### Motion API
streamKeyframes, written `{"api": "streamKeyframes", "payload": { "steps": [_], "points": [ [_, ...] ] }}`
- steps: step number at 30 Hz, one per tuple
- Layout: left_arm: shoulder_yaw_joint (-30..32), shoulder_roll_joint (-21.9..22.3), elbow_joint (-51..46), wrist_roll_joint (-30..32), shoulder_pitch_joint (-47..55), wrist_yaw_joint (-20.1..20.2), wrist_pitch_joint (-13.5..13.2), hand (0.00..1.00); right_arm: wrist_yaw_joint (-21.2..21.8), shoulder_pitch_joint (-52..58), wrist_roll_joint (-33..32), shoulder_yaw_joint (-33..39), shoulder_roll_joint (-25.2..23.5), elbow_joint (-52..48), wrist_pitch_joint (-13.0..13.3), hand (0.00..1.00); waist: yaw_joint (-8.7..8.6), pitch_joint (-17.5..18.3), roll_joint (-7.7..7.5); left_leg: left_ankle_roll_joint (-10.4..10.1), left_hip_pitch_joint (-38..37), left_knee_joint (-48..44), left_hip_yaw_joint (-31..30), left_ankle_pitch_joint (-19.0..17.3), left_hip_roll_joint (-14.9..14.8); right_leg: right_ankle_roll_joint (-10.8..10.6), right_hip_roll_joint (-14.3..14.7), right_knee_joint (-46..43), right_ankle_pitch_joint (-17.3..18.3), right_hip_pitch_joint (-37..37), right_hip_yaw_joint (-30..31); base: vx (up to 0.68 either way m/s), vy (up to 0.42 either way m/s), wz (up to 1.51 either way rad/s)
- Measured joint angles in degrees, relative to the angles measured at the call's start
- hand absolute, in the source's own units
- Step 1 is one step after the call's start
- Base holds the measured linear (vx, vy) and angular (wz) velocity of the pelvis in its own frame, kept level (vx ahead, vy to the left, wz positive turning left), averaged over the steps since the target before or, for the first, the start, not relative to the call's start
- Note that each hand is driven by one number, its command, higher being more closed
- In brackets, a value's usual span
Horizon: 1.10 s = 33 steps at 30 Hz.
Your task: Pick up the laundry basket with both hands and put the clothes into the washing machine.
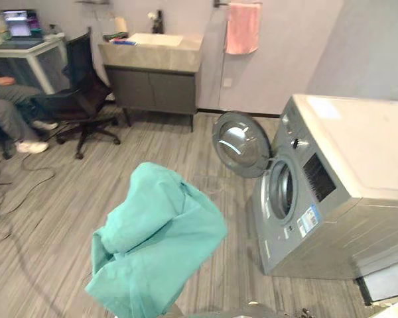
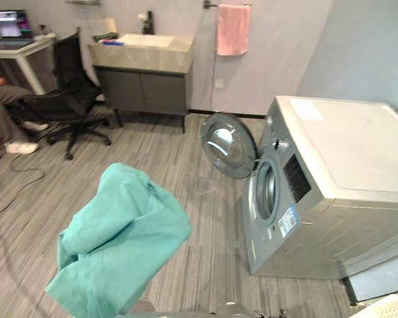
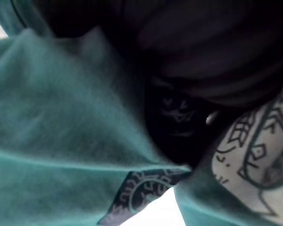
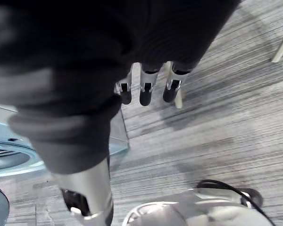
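Looking down at a grey striped floor with lots of bare room in the middle. On the right, one washing machine, its round hole facing left toward the open floor. One round door swung wide, its edge sticking out over the floor.

Held up low in the middle, one green cloth, all bunched up, with a strip of bare floor between it and the washing machine. Longer from top to bottom than from side to side, drooping toward the lower left.

Left hand wrapped up in the green cloth; gripping it. Right hand hanging loose over the floor, holding nothing.

Peeking in at the lower right edge, a corner of one white basket, well apart from the cloth.

Along the back wall, one sink cabinet and one pink towel. To the far left, one black chair and one sitting person.
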State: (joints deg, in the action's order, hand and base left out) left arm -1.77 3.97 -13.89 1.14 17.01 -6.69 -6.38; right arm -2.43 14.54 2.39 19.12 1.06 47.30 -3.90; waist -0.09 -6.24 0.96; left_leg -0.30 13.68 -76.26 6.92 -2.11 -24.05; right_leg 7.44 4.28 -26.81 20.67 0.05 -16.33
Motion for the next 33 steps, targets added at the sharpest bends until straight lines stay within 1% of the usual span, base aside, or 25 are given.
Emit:
{"api": "streamKeyframes", "payload": {
  "steps": [2, 3, 4, 6, 7, 8, 9, 11, 14, 15, 16, 18, 19, 20, 21, 22, 23, 24, 25, 27, 29, 30, 31, 32, 33],
  "points": [
    [1.12, 0.09, 0.0, -0.52, 0.8, -0.21, 0.37, 1.0, -0.04, 0.04, 0.36, -1.97, -0.09, -0.93, -0.08, 0.0, 1.12, 0.34, -0.76, 1.93, 2.59, 0.98, 4.34, -3.36, 0.1, 0.03, 0.26, 3.6, -0.94, 3.2, 3.87, 0.39, 0.042, -1.06],
    [1.85, 0.13, 0.0, -0.62, 0.88, -0.52, 0.45, 1.0, 0.01, -0.38, 0.51, -3.46, -0.16, -1.33, -0.05, 0.0, 1.46, 0.22, -1.77, 1.92, 4.89, 4.33, 6.17, -6.3, 0.18, -1.04, 0.19, 6.36, -2.13, 5.06, 6.39, 0.35, 0.062, -1.03],
    [2.1, 0.15, 0.0, -0.68, 0.89, -0.78, 0.44, 1.0, 0.03, -0.9, 0.53, -3.79, -0.25, -1.43, -0.03, 0.0, 1.78, 0.32, -1.58, 1.88, 5.9, 7.02, 6.66, -7.54, 0.3, -1.22, 0.16, 7.5, -2.37, 6.11, 7.55, 0.43, 0.127, -1.08],
    [2.28, 0.11, 0.01, -1.0, 0.75, -0.91, 0.51, 1.0, 0.08, -2.17, 0.97, -4.54, -0.46, -1.51, 0.14, 0.0, 2.32, 0.06, -2.0, 1.44, 7.68, 21.5, 6.91, -10.98, 3.14, -1.53, -0.6, 9.18, -2.51, 9.24, 10.84, 0.48, 0.255, -0.9],
    [2.06, 0.08, 0.01, -1.09, 0.64, -0.9, 0.51, 1.0, 0.06, -2.4, 1.39, -4.59, -0.6, -1.46, 0.16, 0.0, 2.29, -0.02, -2.07, 1.6, 7.94, 25.71, 6.51, -11.06, 4.28, -1.68, -1.1, 9.13, -2.44, 9.85, 10.97, 0.44, 0.301, -0.62],
    [1.87, 0.09, 0.02, -1.21, 0.44, -0.99, 0.51, 1.0, 0.04, -2.66, 2.47, -5.07, -0.78, -1.18, 0.22, 0.0, 2.3, 0.34, -1.98, 1.02, 7.49, 36.59, 5.92, -9.38, 7.59, -4.53, -2.66, 8.41, -1.58, 10.73, 10.91, 0.43, 0.329, -0.52],
    [1.35, -0.19, 0.05, -1.68, 0.31, -1.12, 0.33, 1.0, 0.21, -2.38, 2.75, -5.39, 0.17, -0.27, 0.58, 0.0, 2.38, 0.31, -1.3, -0.65, 5.71, 48.04, 4.36, 0.72, 9.75, -8.56, -3.27, 7.76, 0.57, 11.18, 9.94, 0.33, 0.269, -0.47],
    [3.17, -0.41, 1.45, -2.74, -2.11, -1.99, 0.85, 1.0, 0.12, -3.76, 2.87, -6.68, -1.82, 2.6, 1.1, 0.0, 1.41, 1.05, -5.03, 1.18, 6.15, 47.0, 5.95, -0.98, 12.89, -9.32, -6.46, 11.81, 1.27, 12.31, 8.66, 0.42, 0.268, -0.07],
    [3.7, -0.05, 1.72, -2.83, -3.61, -2.44, 0.93, 1.0, 0.57, -6.08, 2.77, -6.63, -3.66, 5.99, 1.27, 0.0, 1.44, 1.05, -5.91, 2.2, 6.21, 46.16, 8.43, -2.51, 12.96, -10.34, -6.73, 19.28, -4.24, 14.95, 8.41, 0.27, 0.163, -0.14],
    [3.27, 0.03, 1.72, -2.79, -3.28, -2.22, 0.96, 1.0, 1.71, -6.37, 2.71, -5.9, -3.35, 6.38, 1.39, 0.0, 1.66, 1.06, -5.4, 1.99, 5.01, 46.33, 8.87, -3.75, 12.86, -10.44, -7.07, 19.24, -5.44, 15.23, 8.64, 0.11, 0.135, -0.31],
    [2.78, 0.01, 1.74, -2.77, -3.23, -2.19, 0.97, 1.0, 2.64, -6.56, 2.48, -5.02, -3.27, 6.34, 1.55, 0.0, 1.78, 0.99, -4.65, 1.13, 4.15, 46.72, 9.27, -5.92, 12.98, -10.67, -7.38, 16.25, -5.38, 14.53, 8.4, 0.13, 0.186, -0.28],
    [2.06, -0.56, 2.73, -2.78, -3.09, -2.16, 1.09, 1.0, 2.38, -8.01, 2.7, -1.79, -3.09, 7.44, 1.41, 0.0, 1.64, 0.54, -3.97, 0.52, 1.11, 48.39, 10.14, -7.54, 13.12, -11.96, -9.3, 0.19, -5.02, 8.54, 7.26, 0.06, 0.123, -0.13],
    [1.09, -1.38, 2.69, -2.78, -2.49, -2.13, 1.11, 1.0, 2.39, -8.08, 2.68, -0.67, -3.38, 7.54, 1.23, 0.0, 1.51, 0.23, -4.34, 0.49, -1.21, 50.17, 11.28, -7.55, 14.3, -15.45, -12.67, -13.38, -7.6, 1.82, 6.67, 0.11, 0.091, -0.03],
    [0.15, -2.65, 2.64, -2.78, -2.07, -2.13, 1.2, 1.0, 2.37, -8.45, 2.64, 0.3, -4.11, 7.07, 1.22, 0.0, 1.14, 0.17, -5.41, 0.63, -3.21, 51.4, 12.05, -7.64, 15.82, -16.54, -16.01, -23.1, -13.1, -2.55, 6.76, 0.1, 0.068, 0.06],
    [0.07, -3.43, 2.62, -2.77, -1.84, -2.15, 1.3, 1.0, 2.29, -8.69, 2.67, 0.35, -4.31, 6.82, 1.12, 0.0, 0.95, 0.21, -5.68, 0.66, -4.17, 52.05, 12.13, -7.64, 16.37, -16.05, -17.17, -25.79, -16.43, -3.84, 6.36, 0.15, 0.081, 0.09],
    [-0.66, -4.24, 2.5, -2.76, -1.71, -2.14, 1.73, 1.0, 2.09, -8.59, 2.85, 0.33, -4.59, 6.11, 0.82, 0.0, 1.1, 0.19, -5.4, 0.77, -6.36, 53.96, 12.7, -7.61, 16.65, -14.18, -19.11, -29.12, -23.75, -5.74, 4.63, 0.14, 0.071, -0.03],
    [-0.86, -4.45, 1.87, -2.75, -1.39, -2.19, 1.75, 1.0, 1.96, -8.48, 3.03, 0.15, -4.25, 5.47, 0.84, 0.0, 1.02, 0.16, -4.97, 1.62, -7.67, 55.5, 12.86, -7.51, 16.61, -12.98, -20.34, -31.55, -23.22, -7.04, 2.55, 0.23, 0.111, -0.27],
    [0.02, -4.55, 1.25, -2.77, -1.41, -2.29, 1.74, 1.0, 1.34, -8.65, 3.95, 0.1, -4.28, 4.75, 0.86, 0.0, 1.02, 0.11, -4.75, 1.95, -8.92, 56.91, 13.67, -7.74, 16.26, -10.05, -22.74, -32.56, -14.69, -9.63, -2.69, 0.2, 0.083, -0.33],
    [0.13, -4.61, 1.22, -2.77, -1.44, -2.28, 1.73, 1.0, 1.2, -8.78, 4.38, 0.12, -4.37, 4.6, 0.82, 0.0, 0.99, 0.06, -4.67, 1.93, -9.55, 57.69, 14.08, -7.74, 16.2, -9.47, -23.64, -31.54, -12.34, -10.4, -5.69, 0.19, 0.059, -0.43],
    [0.29, -4.54, 1.41, -3.3, -1.46, -2.21, 1.77, 1.0, 0.87, -9.18, 5.05, -0.6, -4.06, 5.17, 0.77, 0.0, 0.92, 0.03, -4.63, 0.9, -11.86, 60.25, 17.75, -7.43, 15.83, -8.77, -24.48, -21.0, -8.77, -10.57, -18.66, 0.16, 0.016, -0.61],
    [0.4, -4.19, 3.03, -4.1, -2.11, -2.18, 1.72, 1.0, 1.0, -9.6, 5.12, -2.45, -3.28, 5.67, 0.36, 0.0, 1.01, 0.02, -4.59, -0.4, -13.02, 59.26, 20.1, -8.85, 15.5, -7.13, -22.65, -11.81, -8.7, -9.73, -24.17, 0.17, -0.026, -0.79],
    [0.89, -3.09, 4.83, -5.02, -2.55, -2.14, 2.0, 1.0, 1.21, -9.54, 5.58, -3.74, -3.16, 5.47, -0.15, 0.0, 0.84, -0.01, -4.64, -1.86, -13.84, 53.65, 22.0, -12.7, 13.81, -3.52, -19.31, -3.77, -7.29, -6.42, -26.66, 0.3, -0.071, -0.84],
    [1.25, -1.86, 5.65, -5.02, -2.62, -2.13, 2.18, 1.0, 1.34, -9.58, 6.2, -3.98, -2.92, 5.13, -0.25, 0.0, 1.02, -0.25, -3.99, -2.56, -14.34, 50.14, 22.72, -14.63, 11.97, -3.69, -17.7, -1.85, -5.14, -4.42, -26.54, 0.29, -0.063, -0.78],
    [1.65, -0.46, 6.21, -5.03, -2.62, -2.15, 2.46, 1.0, 1.42, -9.74, 6.76, -4.6, -2.28, 4.56, -0.24, 0.0, 1.04, -0.82, -2.3, -3.03, -14.29, 45.95, 23.09, -15.83, 9.29, -3.22, -15.92, -1.52, -5.55, -3.29, -26.24, 0.23, -0.034, -0.68],
    [1.93, 0.08, 6.36, -5.11, -2.34, -2.12, 2.8, 1.0, 1.31, -9.25, 7.08, -5.72, -1.7, 3.18, -0.21, 0.0, 1.11, -1.12, -0.88, -2.54, -11.85, 35.02, 22.8, -15.37, 4.1, -3.18, -13.11, -0.36, -4.77, -1.25, -25.26, 0.17, -0.037, -0.78]
  ]
}}
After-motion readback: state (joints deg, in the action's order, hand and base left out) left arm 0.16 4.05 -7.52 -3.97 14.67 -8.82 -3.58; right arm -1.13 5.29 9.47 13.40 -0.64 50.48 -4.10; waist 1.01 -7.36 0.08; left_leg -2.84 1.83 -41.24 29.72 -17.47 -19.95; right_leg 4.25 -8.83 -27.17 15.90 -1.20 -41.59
